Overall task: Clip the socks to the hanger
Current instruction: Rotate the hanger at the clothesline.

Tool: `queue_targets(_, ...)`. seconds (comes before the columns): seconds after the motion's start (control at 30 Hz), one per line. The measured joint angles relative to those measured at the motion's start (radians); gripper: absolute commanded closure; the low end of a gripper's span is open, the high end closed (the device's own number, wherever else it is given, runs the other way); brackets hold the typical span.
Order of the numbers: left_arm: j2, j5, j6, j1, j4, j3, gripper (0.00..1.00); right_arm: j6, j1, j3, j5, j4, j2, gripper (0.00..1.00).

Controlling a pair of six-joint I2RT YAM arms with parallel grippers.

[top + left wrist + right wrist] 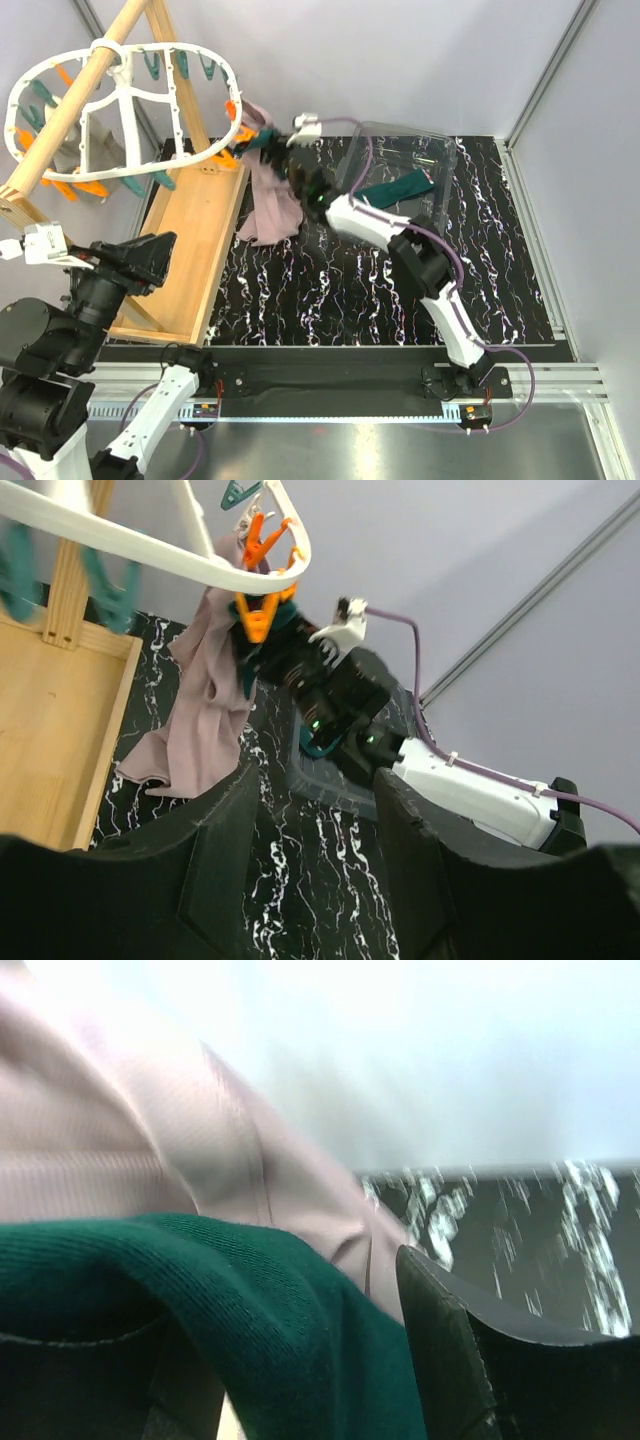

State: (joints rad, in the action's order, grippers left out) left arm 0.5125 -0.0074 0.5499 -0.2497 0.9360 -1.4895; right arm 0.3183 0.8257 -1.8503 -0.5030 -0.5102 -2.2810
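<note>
The white oval hanger point(190, 48) hangs from a wooden pole at the upper left, with teal and orange pegs on it. My right gripper point(272, 140) is raised to its right end beside an orange peg point(262, 615). A dark green sock point(250, 1300) fills the gap between the jaws and drapes over the left finger, hiding it. The right finger point(470, 1360) shows. A second teal sock point(405, 187) lies in the clear bin. My left gripper point(315, 780) stands open at the lower left with only the mat between its fingers.
A mauve-pink cloth point(268, 205) hangs from the hanger's right end, right behind the held sock. A grey cloth point(75, 145) hangs inside the oval. The wooden frame's base tray point(190, 240) lies left of the black marbled mat. The clear bin point(440, 160) stands at the back right.
</note>
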Motion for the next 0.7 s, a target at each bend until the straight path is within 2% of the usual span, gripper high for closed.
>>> queue_targets(0.1,0.013,-0.013,0.001,0.0,-0.016,-0.012,0.48,0.023,-0.079,-0.191,0.153,0.06,-0.068,0.28)
queue_targets(0.13,0.01,-0.016,0.003,0.0,-0.023,-0.012,0.5,0.028,-0.106,-0.29,0.216,0.079,-0.112,0.23)
queue_targets(0.23,-0.006,-0.011,0.017,0.0,-0.071,0.002,0.52,0.037,-0.172,-0.639,0.366,0.202,-0.268,0.2)
queue_targets(0.3,-0.015,0.006,0.024,0.0,-0.105,0.017,0.53,0.046,-0.205,-0.777,0.451,0.272,-0.329,0.17)
queue_targets(0.37,-0.013,0.033,0.024,0.0,-0.13,0.022,0.55,0.054,-0.224,-0.757,0.51,0.294,-0.32,0.11)
queue_targets(0.53,0.023,0.099,0.008,0.0,-0.145,-0.019,0.59,0.06,-0.23,-0.474,0.598,0.358,-0.211,0.06)
queue_targets(0.7,0.079,0.127,-0.013,0.0,-0.148,-0.116,0.59,0.045,-0.215,-0.349,0.629,0.55,-0.153,0.01)
